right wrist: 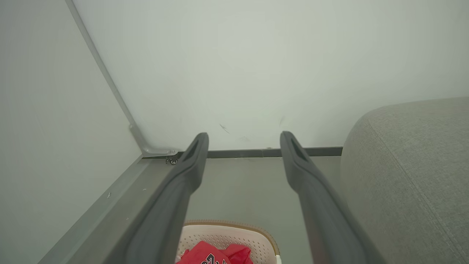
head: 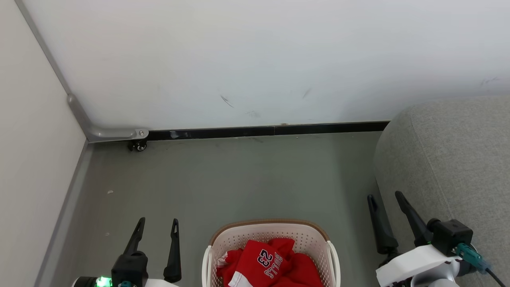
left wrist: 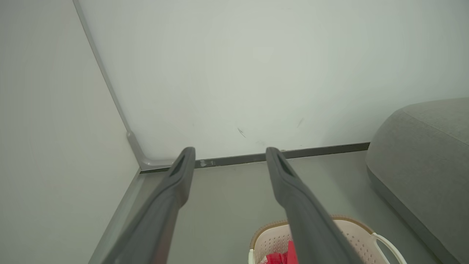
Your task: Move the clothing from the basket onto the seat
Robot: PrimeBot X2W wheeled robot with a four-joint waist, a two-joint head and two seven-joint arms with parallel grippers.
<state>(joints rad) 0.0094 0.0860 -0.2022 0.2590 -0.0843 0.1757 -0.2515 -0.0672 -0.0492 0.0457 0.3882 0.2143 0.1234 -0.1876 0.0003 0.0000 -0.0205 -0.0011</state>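
Left gripper point(head: 158, 221) and right gripper point(head: 384, 195) both spread wide and empty, flanking the basket point(head: 271, 222) on the floor. Red clothing point(head: 306, 271) is bunched inside, jersey point(head: 265, 259) on top; the sofa point(head: 450, 159) is at right. Best pinch the jersey's raised fold deep and lift straight up.

The floor point(head: 239, 179) is looked down on steeply from the head, with the basket point(head: 271, 222) cut off at the bottom edge and the seat point(head: 450, 159) at the right. From each wrist the same room corner is faced from lower down, along the left tool point(left wrist: 231, 150) and the right tool point(right wrist: 244, 135). The wall point(head: 255, 59), the dark skirting point(head: 271, 130), basket and seat are shared by all three views.
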